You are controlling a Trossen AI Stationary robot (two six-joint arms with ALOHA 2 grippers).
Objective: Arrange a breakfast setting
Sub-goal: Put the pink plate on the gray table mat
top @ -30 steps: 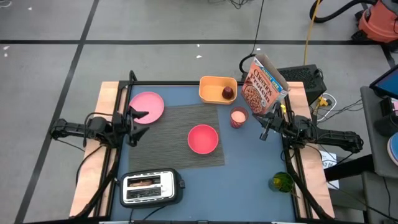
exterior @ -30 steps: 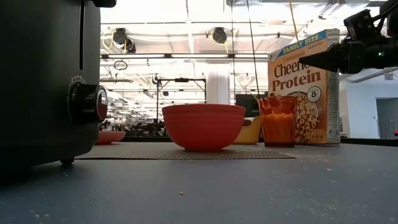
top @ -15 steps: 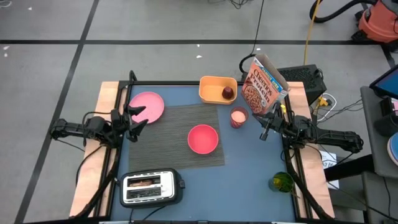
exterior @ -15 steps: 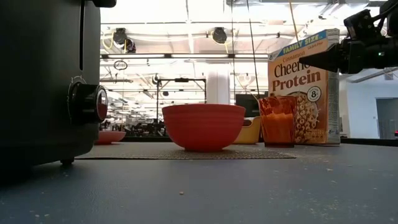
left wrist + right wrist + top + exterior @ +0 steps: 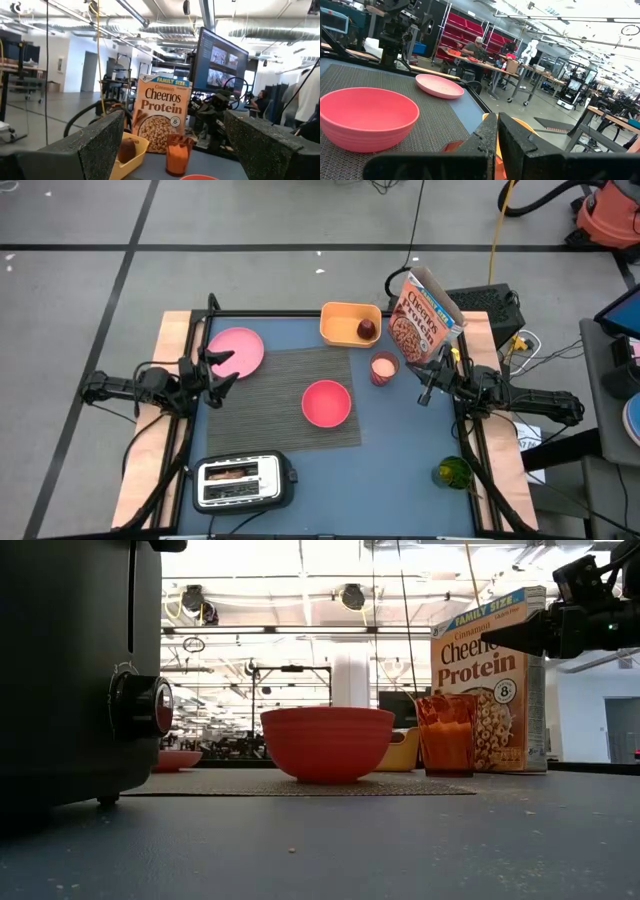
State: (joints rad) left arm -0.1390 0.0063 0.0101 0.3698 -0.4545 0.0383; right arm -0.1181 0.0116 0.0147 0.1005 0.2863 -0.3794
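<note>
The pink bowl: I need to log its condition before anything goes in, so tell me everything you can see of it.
The pink bowl is round, smooth and matte, likely plastic, with faint horizontal ridges on its outer wall in the low view. It stands upright and looks empty. It rests on the grey woven placemat, toward that mat's right half. Nothing else touches it: the orange cup stands apart, and both grippers are away from it.

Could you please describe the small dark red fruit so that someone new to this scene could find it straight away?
Start at the grey woven placemat in the middle of the table. Just beyond its far edge, left of the cereal box, sits a yellow tray. The small dark red fruit lies in that tray's right side, the only thing in it, rounder and darker than the orange cup nearby.
</note>
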